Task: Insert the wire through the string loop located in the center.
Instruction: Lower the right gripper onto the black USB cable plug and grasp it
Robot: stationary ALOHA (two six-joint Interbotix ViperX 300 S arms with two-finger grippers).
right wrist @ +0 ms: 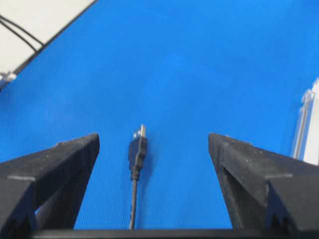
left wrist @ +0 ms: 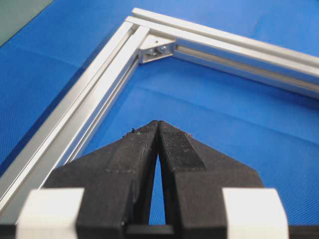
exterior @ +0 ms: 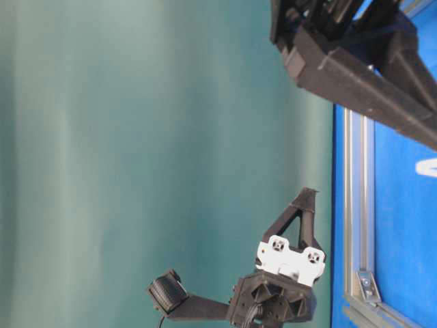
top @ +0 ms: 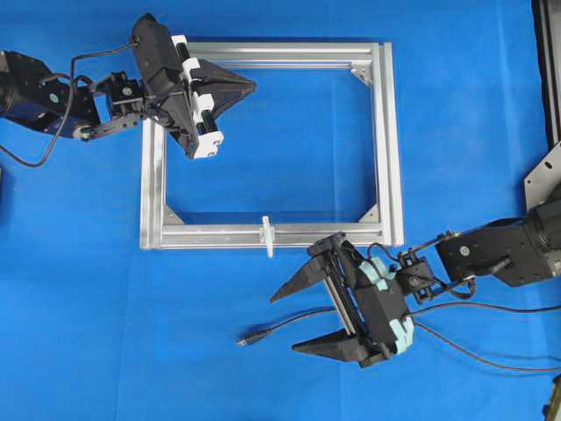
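The wire's plug [top: 245, 338] lies on the blue mat, and its dark cable runs right under my right gripper [top: 285, 323]. That gripper is open and empty, with the plug just left of its fingertips. In the right wrist view the plug [right wrist: 138, 144] lies between the spread fingers of the right gripper [right wrist: 153, 139], touching neither. The white string loop [top: 267, 235] stands across the near bar of the silver frame [top: 387, 149], just above the right gripper. My left gripper [top: 252, 85] is shut and empty over the frame's far left corner; the left wrist view shows the left gripper [left wrist: 158, 123] with its tips together.
The frame's corner bracket [left wrist: 157, 47] lies ahead of the left gripper. The frame's edge [right wrist: 306, 129] shows at the right of the right wrist view. Thin black cables [top: 491, 307] trail right behind the right arm. A metal bracket [top: 543, 175] sits at the right edge.
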